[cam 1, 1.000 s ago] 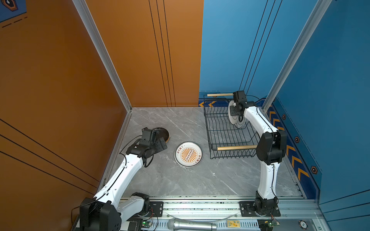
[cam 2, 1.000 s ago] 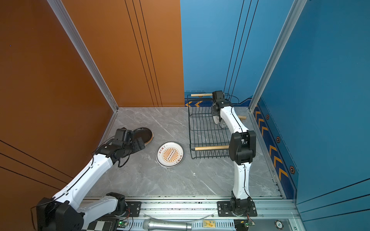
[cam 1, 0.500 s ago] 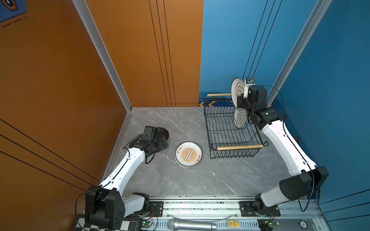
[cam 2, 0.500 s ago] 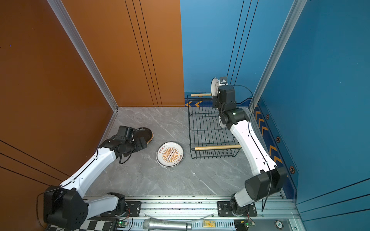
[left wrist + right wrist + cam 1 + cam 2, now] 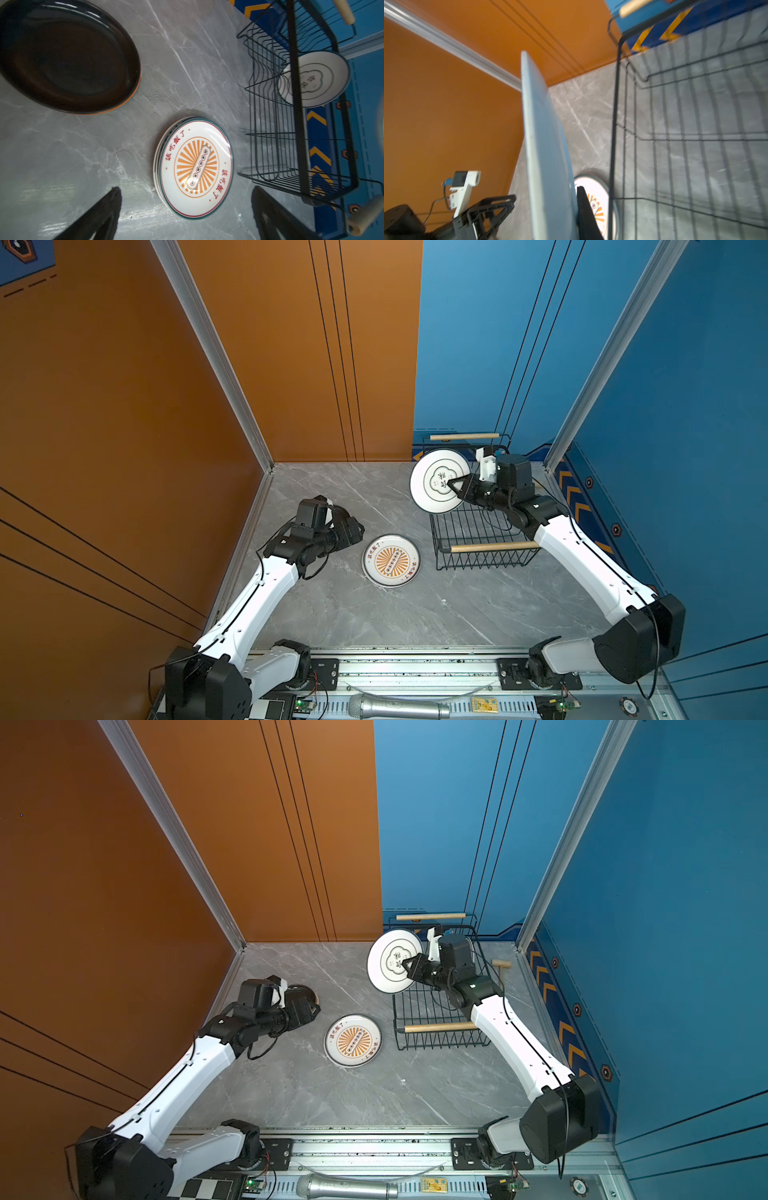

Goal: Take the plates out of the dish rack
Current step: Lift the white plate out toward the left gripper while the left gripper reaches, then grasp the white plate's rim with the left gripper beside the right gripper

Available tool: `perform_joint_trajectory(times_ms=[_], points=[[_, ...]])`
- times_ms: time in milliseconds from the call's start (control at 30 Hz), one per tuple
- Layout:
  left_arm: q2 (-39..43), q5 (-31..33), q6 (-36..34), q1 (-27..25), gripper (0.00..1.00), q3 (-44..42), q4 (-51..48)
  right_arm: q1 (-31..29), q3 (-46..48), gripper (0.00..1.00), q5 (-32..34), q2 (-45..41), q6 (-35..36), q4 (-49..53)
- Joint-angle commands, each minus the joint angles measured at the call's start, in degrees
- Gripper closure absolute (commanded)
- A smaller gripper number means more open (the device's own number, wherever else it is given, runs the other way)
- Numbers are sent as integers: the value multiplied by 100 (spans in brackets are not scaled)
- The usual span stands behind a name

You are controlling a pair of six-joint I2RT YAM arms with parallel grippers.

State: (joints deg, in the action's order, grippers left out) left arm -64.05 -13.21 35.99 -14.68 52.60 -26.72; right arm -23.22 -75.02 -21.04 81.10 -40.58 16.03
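Grey marbled surface (image 5: 374, 622) fills the middle. Orange wall panels (image 5: 124, 406) stand from nine to twelve o'clock, blue panels (image 5: 685, 406) from twelve to three; an aluminium rail (image 5: 415, 668) runs at six.

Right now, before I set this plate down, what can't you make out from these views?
- The dish rack far end: the right gripper and held plate cover it in both top views; only the left wrist view shows a plate still there.
- The black plate stack: the left gripper mostly covers it in a top view; count unclear.
- The sunburst stack: lower rims too thin to count.
- Right wrist view: blurred; held plate edge-on, print hidden.
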Motion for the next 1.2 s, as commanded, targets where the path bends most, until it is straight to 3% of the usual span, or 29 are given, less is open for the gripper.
perform_joint_trajectory(times_ms=[0,233,533,867,933,1167], points=[[186,-822,320,-35,2,-192,787,-299,-22,100,-797,112,-791,-691],[236,-1470,819,-33,2,-522,2037,-843,-4,100,-1066,666,-1155,-1155],[-21,-1641,965,32,2,-517,2410,-991,212,100,-1316,977,-1540,-1856],[-256,-2019,1020,36,31,-480,2795,-1013,180,99,-1769,1225,-1686,-2187],[-313,-2028,1024,40,42,-469,2795,-1054,167,98,-1804,1289,-1685,-2246],[-459,-2089,1186,72,55,-479,2949,-1175,65,96,-1854,1420,-1583,-2190]])
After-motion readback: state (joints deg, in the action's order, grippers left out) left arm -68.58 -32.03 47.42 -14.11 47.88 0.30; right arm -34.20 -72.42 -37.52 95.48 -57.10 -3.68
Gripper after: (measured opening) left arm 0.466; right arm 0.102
